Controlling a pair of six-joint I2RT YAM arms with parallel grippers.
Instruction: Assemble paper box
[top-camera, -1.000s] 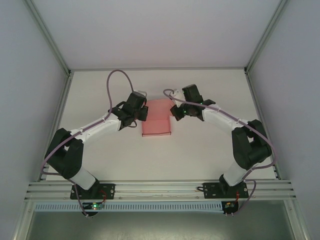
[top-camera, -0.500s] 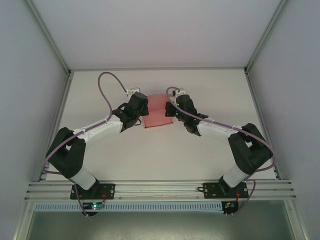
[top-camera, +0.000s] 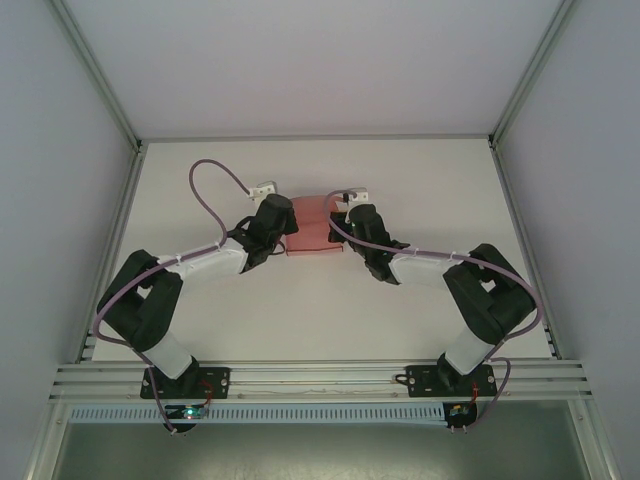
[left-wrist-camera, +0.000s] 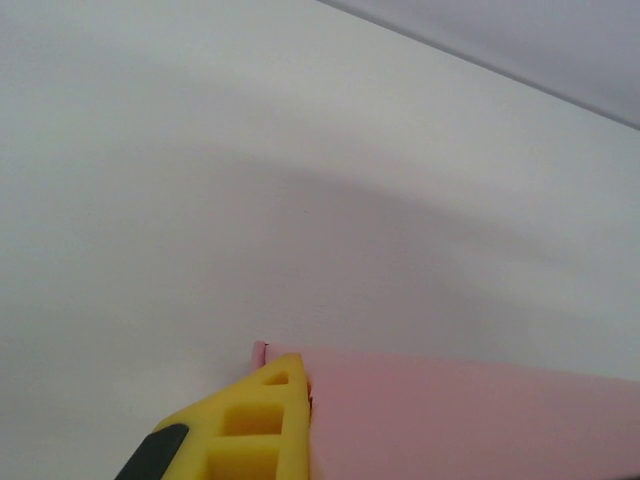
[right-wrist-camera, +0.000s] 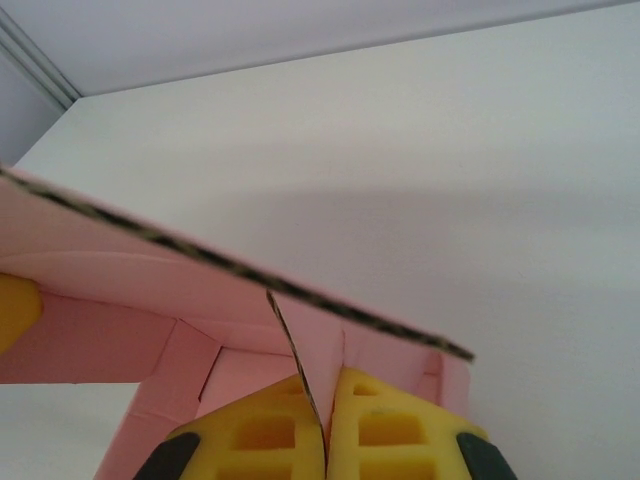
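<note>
You have the box (top-camera: 313, 222) at the far middle of the table (top-camera: 420, 180), between both grippers. Your right gripper (right-wrist-camera: 325, 448) has its yellow fingers (right-wrist-camera: 400, 435) pressed together on a thin upright flap of the box. Past that flap, the box's inside shows pink walls and creased folds under a tilted panel with a dark, speckled cut edge. One yellow finger (left-wrist-camera: 255, 430) of your left gripper (top-camera: 288, 224) touches the box's end. From that one finger you cannot tell whether the gripper is pinching the card.
</note>
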